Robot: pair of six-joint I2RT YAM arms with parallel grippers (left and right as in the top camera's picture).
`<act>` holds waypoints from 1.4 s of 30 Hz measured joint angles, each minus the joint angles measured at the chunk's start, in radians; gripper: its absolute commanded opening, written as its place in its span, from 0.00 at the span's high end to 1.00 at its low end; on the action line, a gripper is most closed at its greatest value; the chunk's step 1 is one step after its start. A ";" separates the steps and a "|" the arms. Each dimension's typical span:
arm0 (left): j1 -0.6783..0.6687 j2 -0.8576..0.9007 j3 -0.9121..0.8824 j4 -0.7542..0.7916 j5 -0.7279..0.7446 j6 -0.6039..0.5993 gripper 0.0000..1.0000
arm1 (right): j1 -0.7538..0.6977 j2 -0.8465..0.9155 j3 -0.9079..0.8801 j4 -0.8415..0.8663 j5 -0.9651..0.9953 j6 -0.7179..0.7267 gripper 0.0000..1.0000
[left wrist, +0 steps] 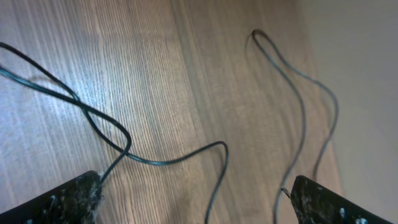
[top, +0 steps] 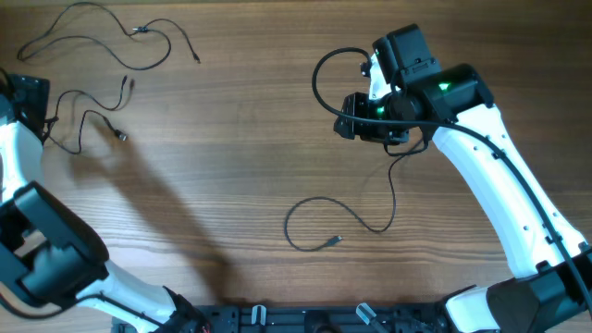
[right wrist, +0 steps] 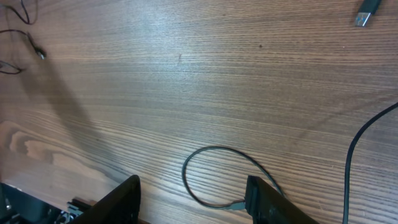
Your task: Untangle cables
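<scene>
Three thin black cables lie apart on the wooden table. One squiggles along the far left edge [top: 111,42]. One lies just below it [top: 88,116], next to my left gripper [top: 28,102]. One forms a loop near the middle front [top: 319,217]. In the left wrist view my left gripper [left wrist: 199,208] is open low over the table, with cable strands [left wrist: 217,162] running between its fingers. In the right wrist view my right gripper [right wrist: 196,202] is open above the loop [right wrist: 205,174], whose plug [right wrist: 236,204] lies by the right finger. In the overhead view my right gripper [top: 356,116] hovers above that cable's upper end.
A silvery plug [right wrist: 368,12] lies at the top right of the right wrist view. A thicker black robot cable [top: 324,74] arcs beside the right wrist. The table's edge and a pale floor [left wrist: 367,93] show at the right of the left wrist view.
</scene>
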 measured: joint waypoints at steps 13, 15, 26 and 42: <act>0.055 0.113 0.026 -0.069 -0.207 -0.099 0.66 | 0.000 0.000 -0.009 -0.021 0.000 0.000 0.44; 0.064 0.117 0.026 0.037 -0.211 -0.045 0.87 | 0.000 0.000 -0.011 -0.024 0.000 0.000 0.44; 0.063 0.119 0.028 0.201 0.036 0.064 0.00 | 0.000 0.000 -0.011 -0.032 0.000 0.034 0.43; 0.005 0.089 0.116 -0.072 0.011 0.028 0.00 | 0.043 0.000 -0.092 0.003 0.000 0.042 0.39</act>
